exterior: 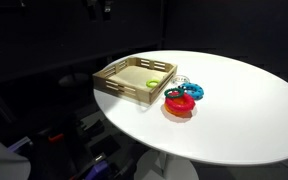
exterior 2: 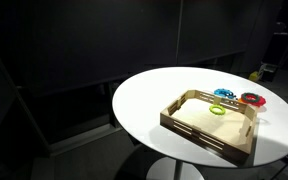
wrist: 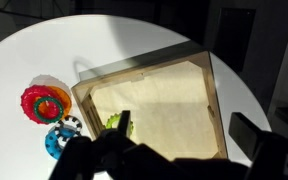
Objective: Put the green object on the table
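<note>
The green object [wrist: 114, 121], small, pale yellow-green and rounded, lies near a corner inside the tan tray [wrist: 144, 68]. Above the tray the pincer [wrist: 184, 135] hangs released, empty.

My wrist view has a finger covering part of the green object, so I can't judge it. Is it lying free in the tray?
Observer: Yes. In both exterior views the green object lies alone on the floor of the tray, near the wall facing the blue ring.
Operator: How high is the gripper?
Observer: In an exterior view the gripper hangs high above the tray, at the picture's top edge.
Operator: Where is there bare table?
Observer: A wide bare stretch of table lies beyond the red object, wider than your view shows.
</note>
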